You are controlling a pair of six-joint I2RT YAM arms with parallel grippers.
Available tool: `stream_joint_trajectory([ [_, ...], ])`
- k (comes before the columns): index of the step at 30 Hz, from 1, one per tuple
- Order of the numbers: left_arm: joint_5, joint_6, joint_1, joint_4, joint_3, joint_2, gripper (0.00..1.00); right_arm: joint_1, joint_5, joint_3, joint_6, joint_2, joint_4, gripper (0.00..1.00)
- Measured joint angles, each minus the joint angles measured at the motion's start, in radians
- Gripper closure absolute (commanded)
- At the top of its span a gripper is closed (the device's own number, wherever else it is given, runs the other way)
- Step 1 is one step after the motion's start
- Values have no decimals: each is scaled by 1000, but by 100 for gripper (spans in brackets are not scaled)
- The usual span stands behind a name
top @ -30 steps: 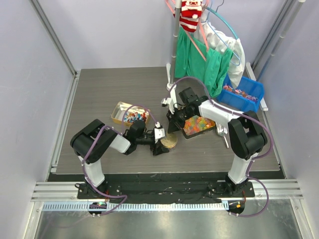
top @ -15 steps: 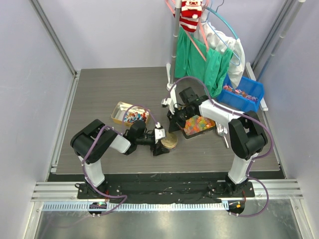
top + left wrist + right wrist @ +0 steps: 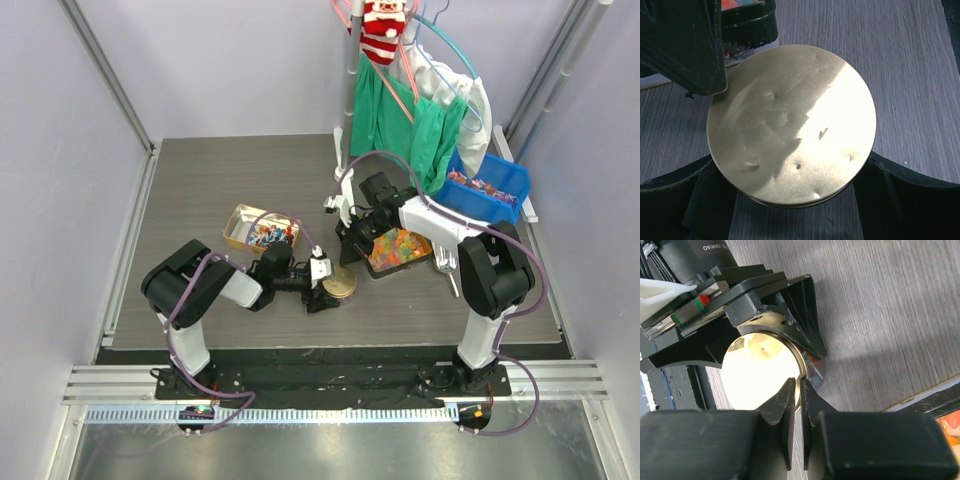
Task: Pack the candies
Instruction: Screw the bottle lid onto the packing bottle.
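A small clear jar with a gold lid (image 3: 341, 285) stands on the table in front of the arms. My left gripper (image 3: 322, 288) is shut on the jar from the left. In the left wrist view the lid (image 3: 790, 125) fills the space between its fingers (image 3: 690, 200). My right gripper (image 3: 347, 258) comes down from behind, and its nearly closed fingertips (image 3: 790, 395) pinch the lid's rim (image 3: 802, 375). Wrapped candies (image 3: 815, 371) show through the jar wall. More candies lie in a shallow box (image 3: 260, 234) and in a blue bin (image 3: 483, 186).
A black tray of orange and yellow jelly pieces (image 3: 398, 250) sits right behind the jar, under the right arm. A stand with green cloth and hangers (image 3: 400, 110) rises at the back. The table's front edge lies just below the jar.
Almost nothing. The right wrist has shifted very slightly over the jar; the left arm and the jar have stayed in place.
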Motion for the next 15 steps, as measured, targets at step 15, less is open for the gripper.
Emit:
stream_joint_trajectory([
  [15, 5, 2, 0, -5, 2, 0, 49, -7, -13, 6, -61, 16, -45, 93],
])
